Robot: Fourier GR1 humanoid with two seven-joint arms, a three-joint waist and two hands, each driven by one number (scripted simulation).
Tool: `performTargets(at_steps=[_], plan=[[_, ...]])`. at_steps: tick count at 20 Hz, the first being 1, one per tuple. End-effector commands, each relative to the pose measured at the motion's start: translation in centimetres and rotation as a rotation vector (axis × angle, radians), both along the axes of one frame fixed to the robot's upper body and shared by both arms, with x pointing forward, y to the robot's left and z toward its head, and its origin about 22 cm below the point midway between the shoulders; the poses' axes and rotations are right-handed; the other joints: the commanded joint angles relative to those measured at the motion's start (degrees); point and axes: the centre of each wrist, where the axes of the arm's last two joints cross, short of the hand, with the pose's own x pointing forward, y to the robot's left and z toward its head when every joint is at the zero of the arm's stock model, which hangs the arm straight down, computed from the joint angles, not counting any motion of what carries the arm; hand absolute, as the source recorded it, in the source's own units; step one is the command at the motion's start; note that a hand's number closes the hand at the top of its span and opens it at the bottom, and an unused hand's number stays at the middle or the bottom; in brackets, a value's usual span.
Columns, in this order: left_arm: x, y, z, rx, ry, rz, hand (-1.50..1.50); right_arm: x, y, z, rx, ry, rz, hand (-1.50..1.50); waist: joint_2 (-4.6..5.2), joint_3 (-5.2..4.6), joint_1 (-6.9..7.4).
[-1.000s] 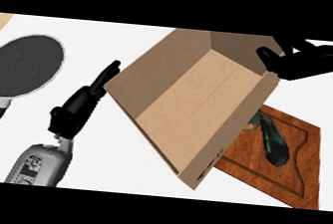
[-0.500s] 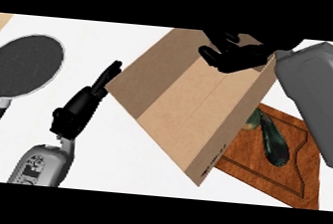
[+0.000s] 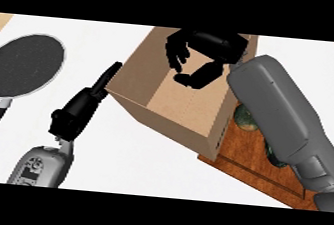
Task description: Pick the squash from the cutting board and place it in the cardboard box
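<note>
Squash (image 3: 245, 117) on board (image 3: 258, 165), mostly hidden by right forearm. Right hand (image 3: 205, 50) over box (image 3: 175, 102), fingers curled, holding nothing. Left hand (image 3: 81, 107) flat, fingers straight.

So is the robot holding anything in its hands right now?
No. The right robot hand hangs curled over the cardboard box, empty. The squash lies on the cutting board. The left robot hand is open.

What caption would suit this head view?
Right hand hovers over the cardboard box; squash lies on the cutting board.

Kitchen counter, white top (image 3: 158, 164), frying pan (image 3: 22, 64) (dark, long-handled), wooden cutting board (image 3: 258, 165)
</note>
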Motion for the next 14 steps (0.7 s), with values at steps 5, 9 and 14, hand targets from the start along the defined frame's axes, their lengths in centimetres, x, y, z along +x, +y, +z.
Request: performTargets(at_steps=[5,9,14], plan=[[-1.5,-2.0,-0.2,-0.009,0.038,0.002,0.0,0.6,3.0,-4.1,0.002,0.179,0.029,-1.5,0.05,-0.04,0.38],[-0.8,-1.2,-0.6,0.004,0.031,-0.019,0.0,2.3,-1.3,-3.4,0.241,0.334,0.017,-1.5,0.42,-0.02,0.35],[-0.3,-1.0,-0.3,0.003,0.015,-0.021,0.0,3.4,-3.3,-3.5,0.462,0.542,-0.001,-1.5,0.51,-0.03,0.51]])
